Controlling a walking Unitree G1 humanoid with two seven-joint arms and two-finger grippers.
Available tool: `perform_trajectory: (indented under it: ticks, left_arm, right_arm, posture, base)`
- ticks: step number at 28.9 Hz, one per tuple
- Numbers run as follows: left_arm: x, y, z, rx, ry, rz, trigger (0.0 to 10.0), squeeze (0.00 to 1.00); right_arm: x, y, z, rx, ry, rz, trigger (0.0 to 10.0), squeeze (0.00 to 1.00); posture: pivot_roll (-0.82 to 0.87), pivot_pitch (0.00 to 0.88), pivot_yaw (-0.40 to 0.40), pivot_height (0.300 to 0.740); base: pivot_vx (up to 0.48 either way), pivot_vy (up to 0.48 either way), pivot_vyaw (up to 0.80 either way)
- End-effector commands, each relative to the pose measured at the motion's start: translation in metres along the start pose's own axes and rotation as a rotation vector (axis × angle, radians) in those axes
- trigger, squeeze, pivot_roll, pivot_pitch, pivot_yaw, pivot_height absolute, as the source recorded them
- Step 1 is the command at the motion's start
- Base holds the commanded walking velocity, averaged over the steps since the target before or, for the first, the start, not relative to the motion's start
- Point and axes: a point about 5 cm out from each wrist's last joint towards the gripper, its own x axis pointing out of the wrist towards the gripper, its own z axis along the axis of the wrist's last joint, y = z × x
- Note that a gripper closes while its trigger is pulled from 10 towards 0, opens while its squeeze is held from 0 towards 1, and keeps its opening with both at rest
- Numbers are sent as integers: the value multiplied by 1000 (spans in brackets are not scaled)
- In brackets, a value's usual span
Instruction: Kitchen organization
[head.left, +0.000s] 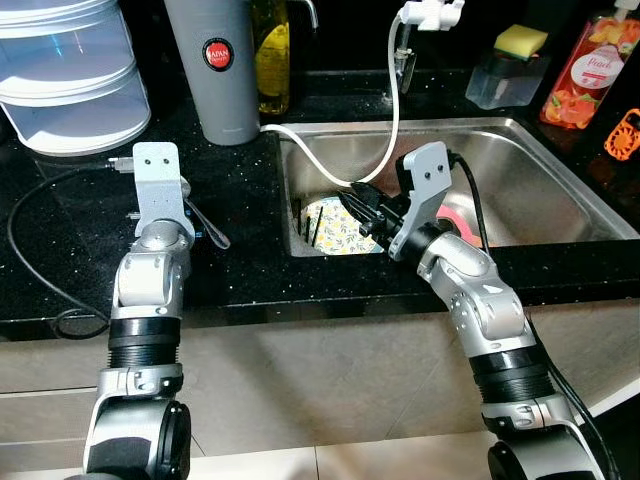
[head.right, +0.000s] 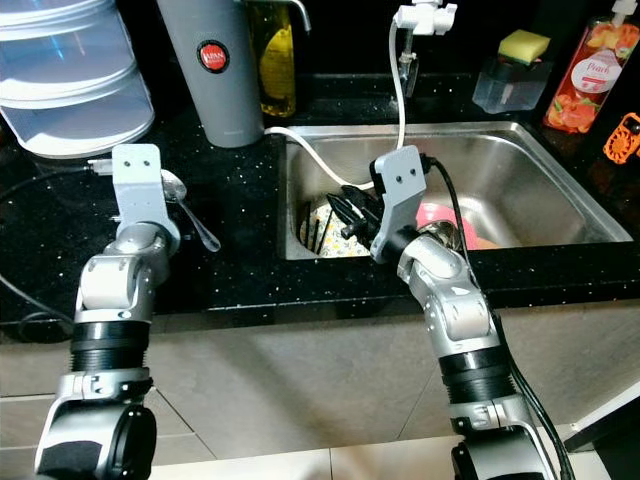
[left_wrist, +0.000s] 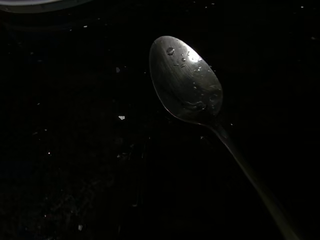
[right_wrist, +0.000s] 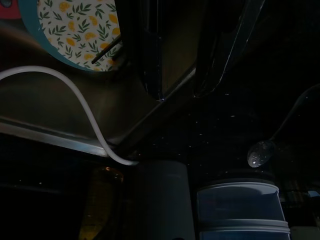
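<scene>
From the head views, the right end effector (head.left: 352, 207) hangs over the left end of the sink (head.left: 540, 140), fingers apart with nothing between them, just above the floral plate (head.left: 335, 226) leaning there; a pink dish (head.right: 440, 216) lies just right of it and a white hose (head.left: 392, 110) loops down from the tap. The left arm is moving slowly over the black desk (head.left: 240, 270), its end effector beside a spoon (head.right: 185, 205) on the desk, left of the sink; whether those fingers are apart or together, I cannot tell. The left wrist view looks down at that spoon (left_wrist: 186, 82), wet, bowl up, lying free. The right wrist view has both fingers (right_wrist: 150, 50) spread, empty, with the plate (right_wrist: 75, 30) just beyond them. Looks like dishes are coming out of the sink one at a time; next the left arm goes on working at the spoon while the right arm stays still.
</scene>
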Motion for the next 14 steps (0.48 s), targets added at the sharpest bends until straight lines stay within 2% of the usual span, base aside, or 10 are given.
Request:
perform_trajectory:
  ticks: [1,6,10,11,12,13,14]
  left_arm:
    - [5,7,-17,0,105,4,10000,0]
    - [5,9,-14,8,102,-7,10000,0]
    - [5,12,-1,-22,83,11,10000,0]
    - [5,10,7,-12,35,11,10000,0]
    - [5,10,7,-12,35,11,10000,0]
    - [1,3,25,2,-63,0,10000,0]
    - [-2,-2,33,4,-104,-7,10000,0]
  right_arm:
    - [-2,0,1,-7,7,2,10000,0]
    - [-2,1,1,-5,9,2,10000,0]
    - [-3,1,0,-3,9,-3,10000,0]
    - [-2,1,0,-2,8,-3,10000,0]
    - [-2,1,0,-2,8,-3,10000,0]
    - [-2,1,0,-2,6,-2,10000,0]
    - [-2,1,1,-2,5,-2,10000,0]
  posture:
    - [126,0,4,740]
    - [130,0,8,740]
    - [131,0,8,740]
    - [131,0,8,740]
    - [131,0,8,740]
    - [130,0,7,740]
    - [130,0,3,740]
  base:
    - [0,0,0]
    - [0,0,0]
    - [0,0,0]
    - [0,0,0]
    - [0,0,0]
    - [0,0,0]
    - [0,0,0]
